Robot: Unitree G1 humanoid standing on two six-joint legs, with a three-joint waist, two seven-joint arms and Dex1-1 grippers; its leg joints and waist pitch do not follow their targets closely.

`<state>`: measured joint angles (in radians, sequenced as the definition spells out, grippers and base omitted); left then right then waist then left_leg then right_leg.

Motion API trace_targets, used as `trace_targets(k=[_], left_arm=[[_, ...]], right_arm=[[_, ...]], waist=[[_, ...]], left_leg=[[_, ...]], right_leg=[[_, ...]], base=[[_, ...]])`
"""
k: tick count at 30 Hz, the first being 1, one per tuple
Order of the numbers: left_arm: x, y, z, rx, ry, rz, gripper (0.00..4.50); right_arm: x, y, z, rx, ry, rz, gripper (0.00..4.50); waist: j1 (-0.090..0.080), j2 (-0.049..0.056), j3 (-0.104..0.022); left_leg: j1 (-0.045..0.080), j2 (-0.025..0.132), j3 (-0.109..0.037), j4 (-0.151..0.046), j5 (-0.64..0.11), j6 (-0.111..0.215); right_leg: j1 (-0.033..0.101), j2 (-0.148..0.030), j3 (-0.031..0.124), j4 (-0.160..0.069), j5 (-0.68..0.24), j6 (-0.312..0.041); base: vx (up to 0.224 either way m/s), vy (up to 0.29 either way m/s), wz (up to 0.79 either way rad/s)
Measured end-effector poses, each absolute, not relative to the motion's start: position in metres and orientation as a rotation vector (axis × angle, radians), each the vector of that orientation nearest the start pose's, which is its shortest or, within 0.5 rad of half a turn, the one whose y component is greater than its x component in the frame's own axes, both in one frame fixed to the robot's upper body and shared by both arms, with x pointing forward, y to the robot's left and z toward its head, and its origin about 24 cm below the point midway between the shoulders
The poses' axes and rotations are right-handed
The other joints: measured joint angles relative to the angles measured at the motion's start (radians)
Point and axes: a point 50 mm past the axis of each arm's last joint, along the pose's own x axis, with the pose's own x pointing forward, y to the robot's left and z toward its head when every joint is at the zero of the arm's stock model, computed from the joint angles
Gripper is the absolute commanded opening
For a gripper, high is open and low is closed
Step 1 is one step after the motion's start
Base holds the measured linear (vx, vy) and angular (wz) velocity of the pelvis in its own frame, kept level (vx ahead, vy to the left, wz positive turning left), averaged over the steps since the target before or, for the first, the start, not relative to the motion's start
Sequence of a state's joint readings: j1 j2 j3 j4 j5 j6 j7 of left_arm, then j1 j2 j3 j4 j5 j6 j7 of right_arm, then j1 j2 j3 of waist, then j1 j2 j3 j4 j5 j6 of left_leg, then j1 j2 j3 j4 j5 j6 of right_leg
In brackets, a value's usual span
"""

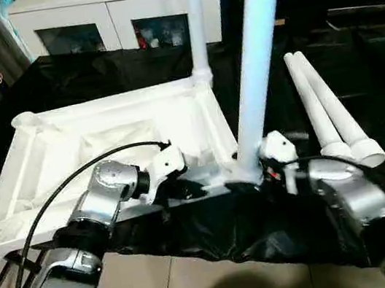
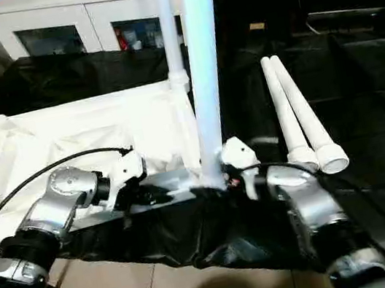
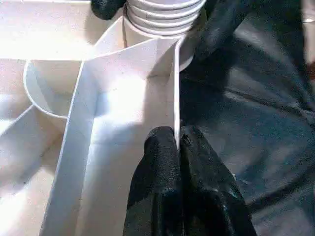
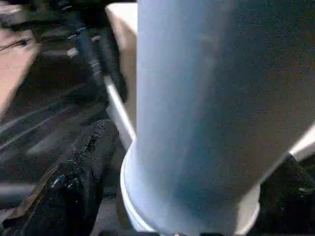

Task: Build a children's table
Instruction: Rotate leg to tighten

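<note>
Two spare legs (image 1: 331, 110) on blk cloth (image 1: 354, 50), cabinet (image 1: 104, 14) behind

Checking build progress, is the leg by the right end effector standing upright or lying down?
Upright. The leg rises from the tabletop near corner socket, right end effector around its base. Two spare legs lie flat.

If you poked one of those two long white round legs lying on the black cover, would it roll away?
Probably. The two loose white plastic legs are round and smooth, so a sideways poke should roll them. Tapered, they would likely curve rather than run straight. They look stiff, and the soft black cover may slow them.
</note>
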<state>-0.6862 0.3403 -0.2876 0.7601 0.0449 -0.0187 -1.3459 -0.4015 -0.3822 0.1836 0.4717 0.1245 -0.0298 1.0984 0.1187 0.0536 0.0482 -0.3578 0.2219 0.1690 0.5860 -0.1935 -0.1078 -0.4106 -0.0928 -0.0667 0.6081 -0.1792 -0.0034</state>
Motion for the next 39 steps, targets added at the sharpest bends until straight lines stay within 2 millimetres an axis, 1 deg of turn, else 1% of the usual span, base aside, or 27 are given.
trace_targets(k=[2, 5, 8, 9, 13, 14, 19, 22, 24, 27, 29, 33, 39], left_arm=[[0.322, 0.130, 0.055, 0.422, 0.463, -1.498, 0.00], [0.319, 0.132, 0.055, 0.425, 0.476, -1.541, 0.00], [0.317, 0.132, 0.055, 0.438, 0.485, -1.578, 0.00], [0.317, 0.133, 0.055, 0.440, 0.485, -1.584, 0.00], [0.317, 0.133, 0.055, 0.445, 0.484, -1.593, 0.00], [0.317, 0.133, 0.055, 0.445, 0.483, -1.595, 0.00], [0.316, 0.131, 0.054, 0.442, 0.479, -1.595, 0.00], [0.319, 0.129, 0.053, 0.434, 0.462, -1.541, 0.00], [0.323, 0.127, 0.052, 0.423, 0.445, -1.461, 0.00], [0.328, 0.121, 0.050, 0.394, 0.428, -1.363, 0.00], [0.332, 0.115, 0.049, 0.381, 0.416, -1.296, 0.00], [0.338, 0.101, 0.049, 0.369, 0.398, -1.183, 0.00], [0.342, 0.085, 0.047, 0.369, 0.376, -1.091, 0.00]], right_arm=[[0.291, -0.153, 0.043, -0.254, 0.258, 1.236, 3.78], [0.286, -0.155, 0.045, -0.256, 0.282, 1.307, 3.45], [0.283, -0.153, 0.046, -0.256, 0.304, 1.356, 3.36], [0.283, -0.153, 0.047, -0.253, 0.306, 1.366, 3.27], [0.281, -0.152, 0.045, -0.245, 0.314, 1.377, 2.96], [0.279, -0.152, 0.045, -0.243, 0.314, 1.378, 2.81], [0.277, -0.149, 0.044, -0.220, 0.313, 1.364, 2.76], [0.282, -0.147, 0.040, -0.180, 0.296, 1.256, 2.76], [0.291, -0.145, 0.036, -0.131, 0.274, 1.112, 2.75], [0.305, -0.140, 0.034, -0.113, 0.259, 0.940, 2.75], [0.316, -0.136, 0.033, -0.092, 0.252, 0.808, 2.75], [0.333, -0.125, 0.031, -0.058, 0.244, 0.587, 2.75], [0.345, -0.116, 0.031, -0.039, 0.244, 0.383, 2.75]], waist=[[0.001, -0.001, 0.000], [0.004, -0.002, 0.001], [0.011, -0.002, 0.001], [0.013, -0.002, 0.001], [0.022, -0.002, 0.001], [0.023, -0.002, 0.001], [0.025, -0.003, 0.001], [0.022, -0.004, 0.001], [0.013, -0.006, 0.001], [-0.006, -0.007, 0.001], [-0.014, -0.007, 0.001], [-0.020, -0.007, 0.001], [-0.020, -0.010, 0.000]], left_leg=[[0.000, 0.000, 0.000, 0.001, 0.000, 0.000], [0.000, 0.000, 0.000, 0.001, 0.000, 0.000], [0.000, 0.001, 0.000, 0.001, 0.000, 0.000], [0.000, 0.001, 0.000, 0.001, 0.000, 0.000], [0.000, 0.001, 0.000, 0.001, 0.000, 0.000], [0.000, 0.001, 0.000, 0.001, 0.000, 0.000], [0.000, 0.001, 0.000, 0.001, 0.000, 0.000], [0.002, 0.001, 0.001, 0.001, 0.000, 0.000], [0.003, 0.001, 0.000, 0.001, 0.000, -0.001], [0.005, 0.000, 0.000, 0.000, 0.000, -0.001], [0.006, -0.001, 0.000, -0.001, 0.000, -0.001], [0.006, -0.001, 0.000, -0.001, 0.000, -0.001], [0.005, -0.004, 0.000, -0.001, 0.000, -0.001]], right_leg=[[0.000, 0.000, 0.000, 0.001, 0.000, 0.000], [0.000, 0.000, 0.000, 0.001, 0.000, 0.000], [0.000, 0.000, 0.000, 0.001, 0.000, 0.000], [0.000, 0.000, 0.000, 0.001, 0.000, 0.000], [0.000, 0.000, 0.000, 0.001, 0.000, 0.000], [0.000, 0.000, 0.000, 0.001, 0.000, 0.000], [0.000, 0.000, 0.000, 0.001, 0.000, 0.000], [0.000, 0.000, 0.001, 0.003, 0.000, 0.000], [0.000, 0.000, 0.001, 0.003, 0.001, -0.002], [0.001, 0.000, 0.001, 0.003, 0.002, -0.002], [0.001, 0.000, 0.001, 0.003, 0.002, -0.002], [0.001, 0.000, 0.001, 0.003, 0.002, -0.002], [0.002, 0.000, 0.002, 0.001, 0.001, -0.001]], base=[[0.000, 0.000, 0.00], [0.000, 0.000, 0.00], [0.000, 0.000, 0.00], [0.000, 0.000, 0.00], [0.000, 0.000, 0.00], [0.000, 0.000, 0.00], [0.000, 0.000, 0.00], [0.000, 0.000, 0.00], [0.000, 0.000, 0.00], [0.000, 0.000, 0.00], [0.000, 0.000, 0.00], [0.000, 0.000, 0.00], [0.000, 0.000, 0.00]])
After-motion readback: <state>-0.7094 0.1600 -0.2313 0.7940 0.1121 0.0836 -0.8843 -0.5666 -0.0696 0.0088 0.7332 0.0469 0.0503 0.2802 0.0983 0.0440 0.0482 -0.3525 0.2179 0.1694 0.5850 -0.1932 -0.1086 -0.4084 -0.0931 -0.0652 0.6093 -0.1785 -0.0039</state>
